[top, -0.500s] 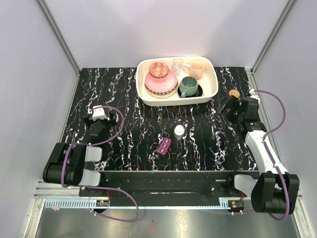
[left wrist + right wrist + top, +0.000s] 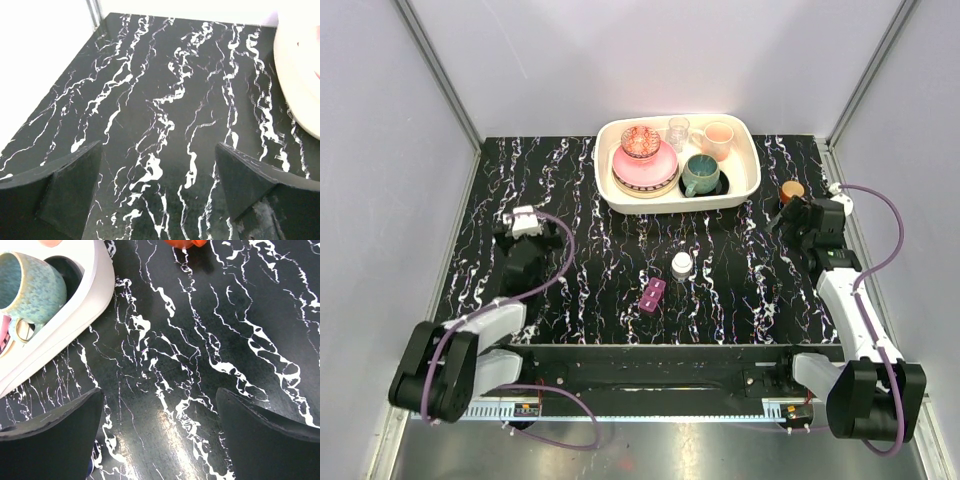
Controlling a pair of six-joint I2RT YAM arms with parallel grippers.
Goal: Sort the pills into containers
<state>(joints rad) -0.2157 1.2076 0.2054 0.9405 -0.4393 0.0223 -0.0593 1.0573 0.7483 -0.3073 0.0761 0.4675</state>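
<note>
Two robot arms reach over a black table [image 2: 580,190] veined with white, and neither holds anything. The left gripper [image 2: 157,192] hovers over bare tabletop on the left side, its jaws spread wide with nothing between them. The right gripper [image 2: 159,435] hovers on the right side, its jaws equally wide and empty. It is near a small orange mug [image 2: 792,189], and a cream tray [image 2: 752,160] of crockery lies to its left. A teal mug [image 2: 30,287] sits in the tray's near right corner. The magenta pill box [image 2: 653,294] lies flat near the middle of the table, well apart from both grippers. A white-capped bottle [image 2: 681,264] stands just beside it, slightly farther back and to the right. The pills are too small to make out.
</note>
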